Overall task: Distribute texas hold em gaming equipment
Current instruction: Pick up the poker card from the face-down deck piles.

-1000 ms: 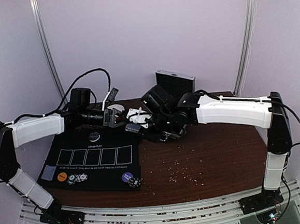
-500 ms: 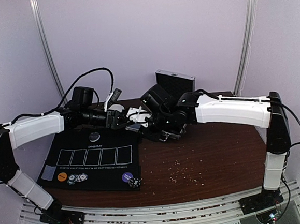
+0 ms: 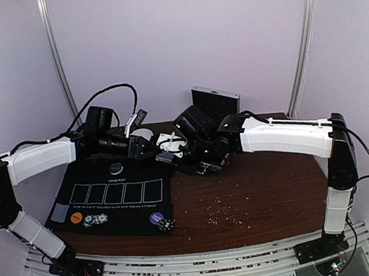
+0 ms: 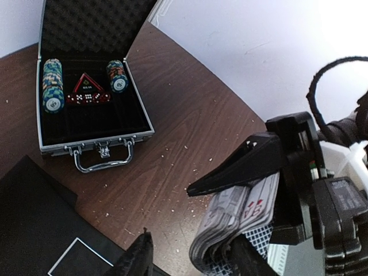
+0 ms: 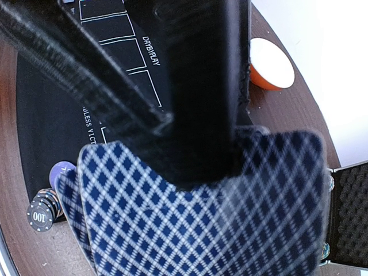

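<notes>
Over the far middle of the tabletop (image 3: 265,189), the right claw (image 3: 167,155) is pinching a deck (image 4: 233,215) of blue-diamond-backed cards and holding it up in the air. One black finger lies flat across the top of the deck.

The left claw (image 3: 145,149) has reached in from the left and meets it there. Its fingers (image 4: 140,256) are spread, one on each side of the deck's lower edge. One finger is right against the cards, and there is a clear gap on the other side.

The black mat (image 3: 122,203) lies to the near left with its row of white boxes. At its near edge are:
- a single card (image 3: 60,213) at the left corner
- an orange disc (image 3: 76,217) beside that card
- a few striped chips (image 3: 96,218) just right of the disc
- a purple disc (image 3: 156,217) further right, touching another chip (image 3: 166,225)

A black disc (image 3: 115,168) sits at the mat's far edge. The open case (image 4: 92,123) stands at the far edge of the tabletop with two stacks of chips and some red dice (image 4: 86,98) inside. A white bowl (image 5: 271,62) stands beyond the mat.
</notes>
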`<move>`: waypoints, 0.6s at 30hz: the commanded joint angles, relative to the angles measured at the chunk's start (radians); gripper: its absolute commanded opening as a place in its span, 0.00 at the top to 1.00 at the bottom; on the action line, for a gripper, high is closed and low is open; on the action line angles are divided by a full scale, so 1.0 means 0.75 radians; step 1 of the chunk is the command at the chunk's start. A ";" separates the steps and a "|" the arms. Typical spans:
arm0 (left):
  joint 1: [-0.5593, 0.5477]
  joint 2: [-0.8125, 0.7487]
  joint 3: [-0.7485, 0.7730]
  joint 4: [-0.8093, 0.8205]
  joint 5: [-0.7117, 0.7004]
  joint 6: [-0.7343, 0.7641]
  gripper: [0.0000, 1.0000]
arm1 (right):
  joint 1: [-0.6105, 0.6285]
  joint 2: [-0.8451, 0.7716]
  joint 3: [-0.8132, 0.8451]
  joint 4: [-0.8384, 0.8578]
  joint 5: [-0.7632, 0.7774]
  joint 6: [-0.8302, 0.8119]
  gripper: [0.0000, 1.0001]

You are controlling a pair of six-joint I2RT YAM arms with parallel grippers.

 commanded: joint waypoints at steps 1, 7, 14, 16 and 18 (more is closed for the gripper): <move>0.023 0.001 0.034 0.050 0.040 -0.007 0.45 | 0.011 -0.027 -0.003 0.019 0.008 -0.010 0.59; 0.014 0.049 0.064 0.131 0.096 -0.063 0.32 | 0.010 -0.023 0.006 0.023 -0.004 -0.008 0.59; -0.018 0.094 0.089 0.066 0.056 -0.016 0.31 | 0.009 -0.021 0.006 0.024 -0.006 -0.004 0.59; -0.021 0.087 0.098 0.018 0.017 0.018 0.37 | 0.009 -0.024 0.001 0.024 -0.005 -0.003 0.59; -0.018 0.070 0.111 -0.033 -0.029 0.050 0.48 | 0.010 -0.025 -0.001 0.022 0.001 -0.006 0.59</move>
